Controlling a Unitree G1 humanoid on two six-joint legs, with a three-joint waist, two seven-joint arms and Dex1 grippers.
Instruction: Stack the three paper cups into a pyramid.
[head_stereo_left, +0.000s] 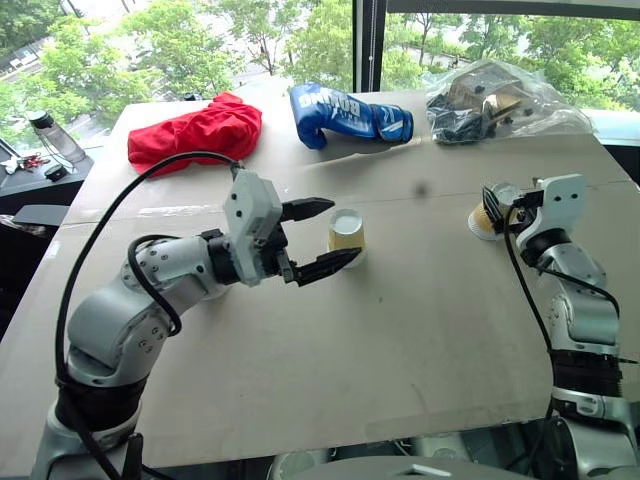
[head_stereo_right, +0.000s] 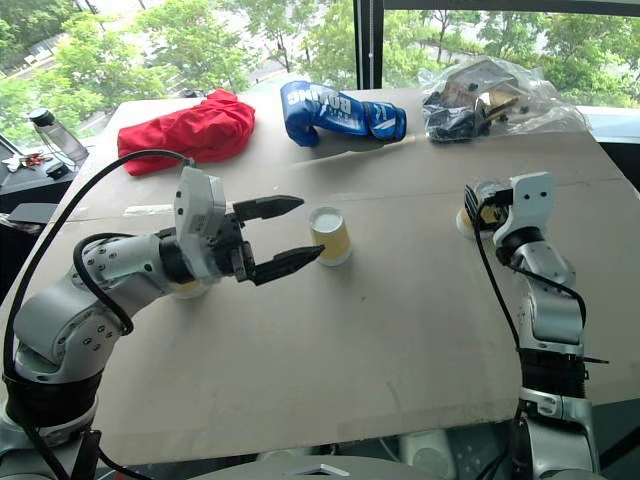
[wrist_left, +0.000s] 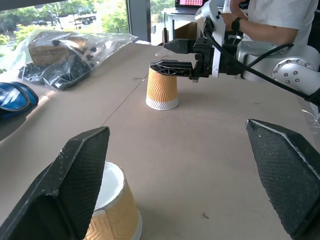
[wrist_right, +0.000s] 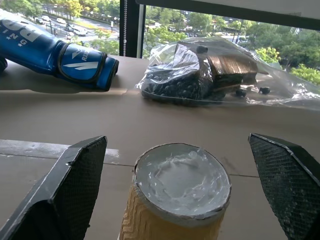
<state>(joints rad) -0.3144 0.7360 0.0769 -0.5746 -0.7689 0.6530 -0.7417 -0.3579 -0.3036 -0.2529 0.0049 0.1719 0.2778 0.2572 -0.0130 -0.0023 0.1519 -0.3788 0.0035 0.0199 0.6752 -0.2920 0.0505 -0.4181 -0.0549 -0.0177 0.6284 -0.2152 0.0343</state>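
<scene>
One upside-down paper cup stands mid-table, just beyond the left gripper, whose fingers are spread wide. A second cup stands near the table's right edge, between the right gripper's spread fingers, untouched. At the far edge lie a blue boxing glove lettered "BOXING" and a clear plastic bag of dark items.

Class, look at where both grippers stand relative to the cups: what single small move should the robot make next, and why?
Probably close the right gripper on the cup standing upside down between its open fingers; the cup sits centred there, untouched. The left gripper is open too, beside the middle cup, so it could grasp after.
</scene>
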